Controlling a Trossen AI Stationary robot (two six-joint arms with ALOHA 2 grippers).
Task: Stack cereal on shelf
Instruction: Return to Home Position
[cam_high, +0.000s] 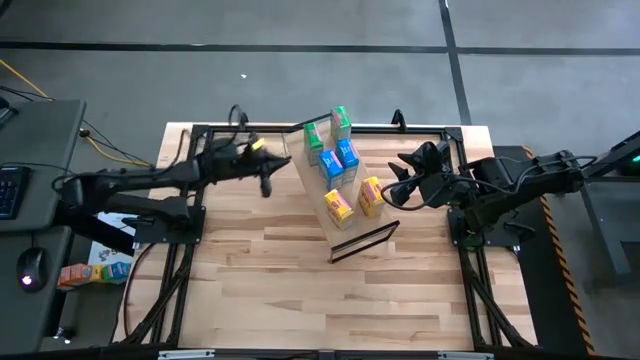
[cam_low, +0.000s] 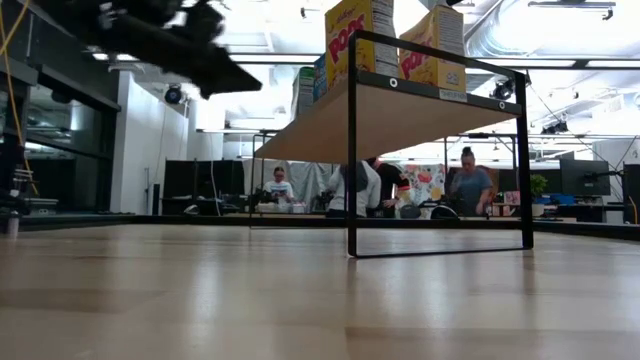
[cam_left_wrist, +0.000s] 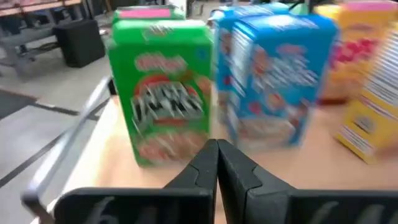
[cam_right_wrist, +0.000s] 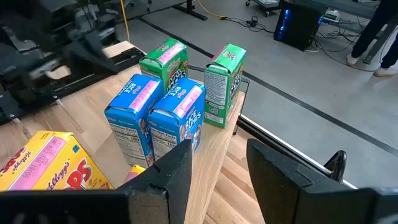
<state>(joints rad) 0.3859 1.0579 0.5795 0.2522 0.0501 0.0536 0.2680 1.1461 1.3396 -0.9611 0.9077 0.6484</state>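
The shelf is a light-wood board that runs slantwise from the table's far side toward its middle. A thin dark frame holds up its near end. Six cereal boxes stand on it in pairs: two green, two blue and two yellow. My left gripper is shut, just left of the shelf, facing a green box and a blue box. My right gripper is open, right of the yellow boxes, and holds nothing.
The butcher-block tabletop stretches bare toward the near edge in front of the shelf. A black rail frame borders the table. People stand in the room beyond the table. Small colourful boxes lie off the table's left side.
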